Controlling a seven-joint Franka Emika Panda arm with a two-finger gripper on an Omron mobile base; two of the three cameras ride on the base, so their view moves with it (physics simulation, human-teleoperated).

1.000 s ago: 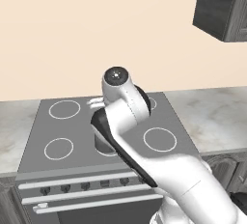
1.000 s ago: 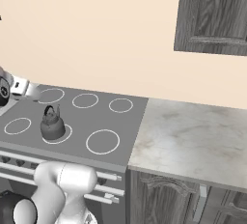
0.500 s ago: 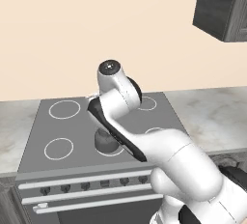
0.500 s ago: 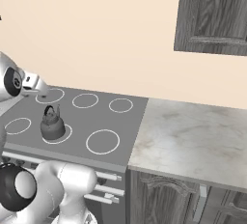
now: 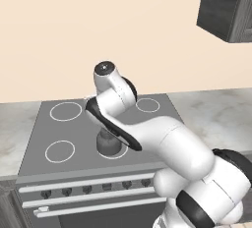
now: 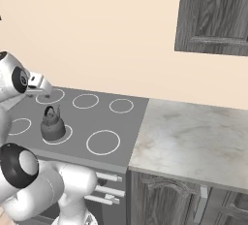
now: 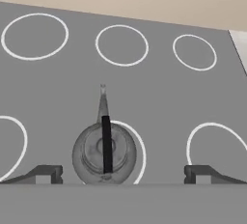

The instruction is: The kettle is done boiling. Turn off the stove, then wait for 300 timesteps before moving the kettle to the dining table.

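Locate the kettle (image 7: 104,154) on the front centre burner ring of the stove (image 7: 159,97). In the hand view you look down on it from above: its black arched handle runs across the lid, and its spout points away toward the back row of rings. The kettle sits slightly off centre on its ring, so the white ring line shows mainly along one side of the body.

Check the hand (image 7: 123,174). Its two dark fingertips (image 7: 43,174) stand wide apart at the bottom of the hand view, one on each side of the kettle, and neither touches it. The hand is released and grasps nothing. It is above the kettle, clear of the handle.

In the right base view, the kettle (image 6: 52,123) stands upright on the stove (image 6: 106,120), with the hand (image 6: 41,85) raised over the back left part of the cooktop, apart from the kettle.

In the left base view, the arm crosses in front of the kettle (image 5: 108,142), so you see only its lower body on the ring. The row of dark knobs (image 5: 87,189) runs along the front panel below the cooktop (image 5: 74,128).

All visible burner rings are white; none glows red. A marble desk (image 6: 193,141) adjoins the stove on its right, under a dark wood wall cabinet (image 6: 213,15).
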